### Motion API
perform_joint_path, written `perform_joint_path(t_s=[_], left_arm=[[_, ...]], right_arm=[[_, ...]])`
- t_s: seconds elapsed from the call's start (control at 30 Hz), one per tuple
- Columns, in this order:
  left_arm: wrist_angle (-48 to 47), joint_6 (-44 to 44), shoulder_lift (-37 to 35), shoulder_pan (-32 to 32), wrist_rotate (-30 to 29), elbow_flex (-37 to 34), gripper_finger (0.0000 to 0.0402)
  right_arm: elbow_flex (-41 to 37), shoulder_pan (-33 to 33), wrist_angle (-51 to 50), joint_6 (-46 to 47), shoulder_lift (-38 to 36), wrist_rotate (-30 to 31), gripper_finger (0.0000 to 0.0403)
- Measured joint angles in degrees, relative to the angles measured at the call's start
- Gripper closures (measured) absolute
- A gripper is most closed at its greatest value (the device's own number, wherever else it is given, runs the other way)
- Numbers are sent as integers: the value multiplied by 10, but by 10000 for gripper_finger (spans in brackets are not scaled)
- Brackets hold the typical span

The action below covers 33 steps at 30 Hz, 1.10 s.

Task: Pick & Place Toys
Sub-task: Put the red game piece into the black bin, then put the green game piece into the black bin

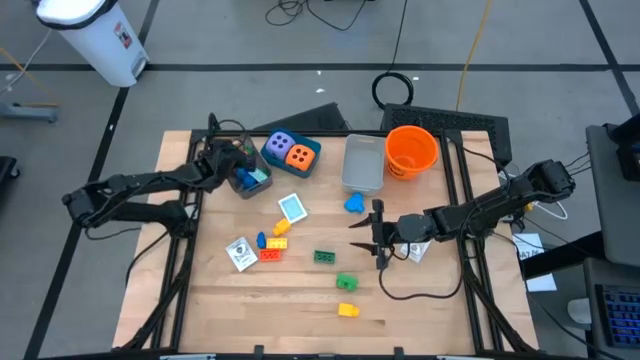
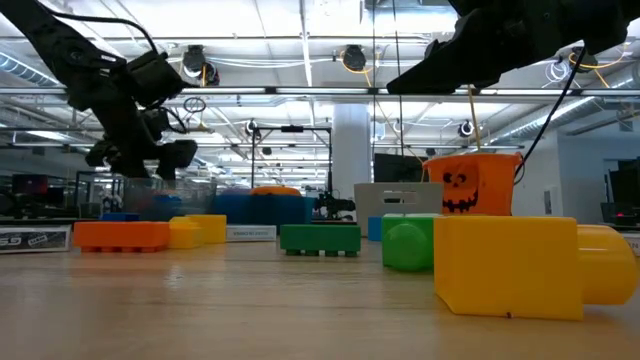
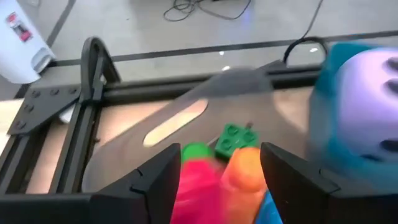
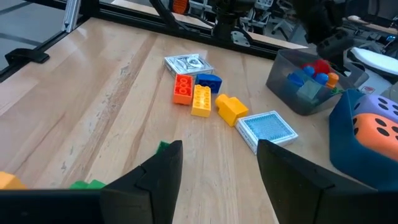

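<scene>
Left gripper: the left gripper (image 1: 237,165) hangs over a small grey bin (image 1: 250,182), fingers (image 3: 158,180) spread and released, gripping nothing that shows.
Bricks under it: directly below and between its fingers lie a red brick (image 3: 199,183) and an orange brick (image 3: 245,174), with a studded green brick (image 3: 236,138) just ahead of the fingertips, all inside the bin.
Dice: a purple die (image 1: 280,146) and an orange die (image 1: 299,155), both spotted, sit in the teal box (image 1: 312,150) just beside this gripper, on the side toward the other arm.
Right gripper: the right gripper (image 1: 378,240) waits near the table's middle, fingers (image 4: 158,171) parted and empty.
Toys ahead of it: a blue-backed card (image 4: 267,130) and a yellow brick (image 4: 231,107) lie near; beyond them are another yellow brick (image 4: 201,99), an orange-red brick (image 4: 182,88), a blue brick (image 4: 209,81) and a wrapped card pack (image 4: 189,63).
Toys beside it: a dark green brick (image 1: 324,257), a round green piece (image 1: 346,282) and a yellow block (image 1: 347,310) lie to one side, and a blue piece (image 1: 353,204) to the other.
Hard to make out: the bin's bricks blur in the left wrist view, so whether a pad touches one is unclear; the die there is cut off at the edge.
Surface: pale wooden tabletop (image 1: 200,290) on a black frame; an orange bucket (image 1: 411,150) and a grey tray (image 1: 363,163) stand at the far edge.
Room: grey floor with cables; ceiling lights and shelving behind.
</scene>
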Motion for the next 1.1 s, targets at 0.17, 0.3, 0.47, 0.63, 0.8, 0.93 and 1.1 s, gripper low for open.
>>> perform_joint_path(t_s=[0.17, 0.3, 0.47, 0.63, 0.8, 0.93, 1.1], left_arm=[[0, 55, -51, 0, 74, 39, 176], [2, 77, -99, -1, 187, 80, 178], [3, 89, -140, -23, 380, 100, 177], [3, 104, -142, -108, 449, 85, 177], [139, 105, -107, -233, 404, 12, 177], [302, 100, -64, -332, 339, -51, 176], [420, 115, 14, -446, 261, -67, 176]], right_arm=[[0, 0, 0, -8, 0, 0, 204], [0, 0, 0, -2, 0, -5, 204], [0, 0, -4, 25, 0, -45, 204], [0, 0, -4, 25, 0, -62, 204], [0, 0, -4, 33, 0, -62, 204], [1, 0, 2, 60, 13, -62, 204], [1, 4, 39, 60, 80, -61, 204]])
